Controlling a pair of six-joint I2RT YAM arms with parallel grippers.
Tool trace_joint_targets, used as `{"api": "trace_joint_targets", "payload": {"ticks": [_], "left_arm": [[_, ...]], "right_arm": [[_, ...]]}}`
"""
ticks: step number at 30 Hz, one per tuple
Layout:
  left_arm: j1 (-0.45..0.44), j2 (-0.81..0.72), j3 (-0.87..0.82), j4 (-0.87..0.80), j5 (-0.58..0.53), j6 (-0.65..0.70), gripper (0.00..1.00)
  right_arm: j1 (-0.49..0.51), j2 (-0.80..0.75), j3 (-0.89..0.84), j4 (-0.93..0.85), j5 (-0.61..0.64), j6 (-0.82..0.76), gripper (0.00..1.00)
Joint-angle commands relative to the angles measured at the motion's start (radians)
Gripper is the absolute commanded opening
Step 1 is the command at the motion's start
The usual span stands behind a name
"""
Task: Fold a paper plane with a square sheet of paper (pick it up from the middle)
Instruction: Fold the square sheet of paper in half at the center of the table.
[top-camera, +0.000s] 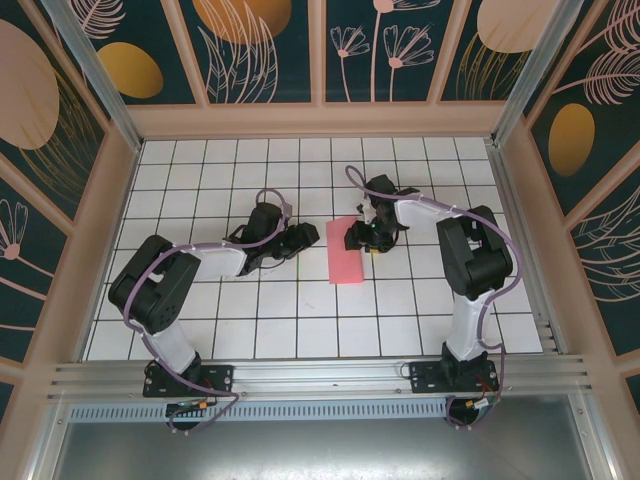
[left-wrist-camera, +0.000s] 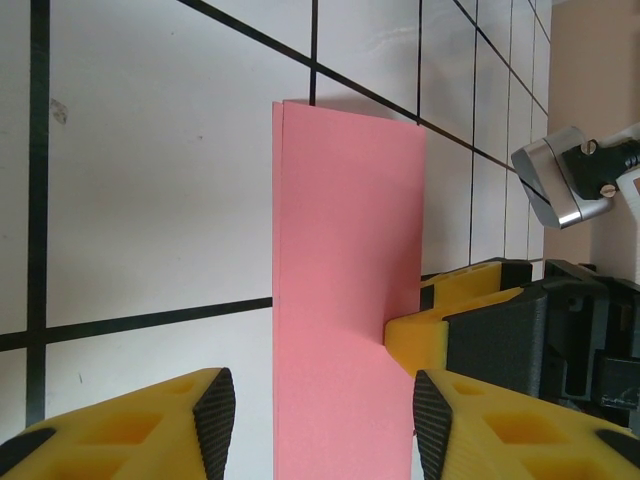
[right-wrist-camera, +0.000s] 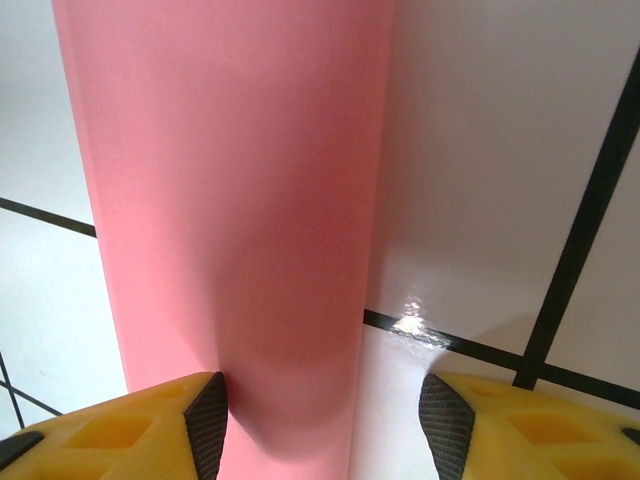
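Now the sheet of paper lies near the middle of the white-tiled bench. It is folded into a narrow salmon-pink rectangle whose long side runs away from the arm bases. From above it looks flat, with an arm reaching in from each side toward its far half. The right wrist camera shows more: the fold is a soft rounded bulge, shaded darker down one side, not a sharp crease. The right gripper straddles the strip's right edge with jaws parted, grasping nothing. One pad is on the paper's face, well in from its edge, and the other stands over bare tile, apart from it. The left wrist camera shows something neither of those views gives: two layers slightly offset along one long edge, and a yellow finger of the right gripper reaching in over the opposite long edge. The left gripper is raised, off to the left of the strip, released. Both its pads are in the air, clear of the paper.
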Motion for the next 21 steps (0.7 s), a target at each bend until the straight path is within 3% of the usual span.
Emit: {"api": "trace_joint_targets", "payload": {"ticks": [1,21], "left_arm": [[-0.004,0.016,0.025,-0.017,0.016,0.024,0.53],[-0.004,0.024,0.033,-0.011,0.039,0.025,0.51]], "right_arm": [[-0.009,0.063,0.013,0.018,0.080,-0.047,0.59],[0.002,0.120,0.054,-0.032,0.160,-0.044,0.62]]}}
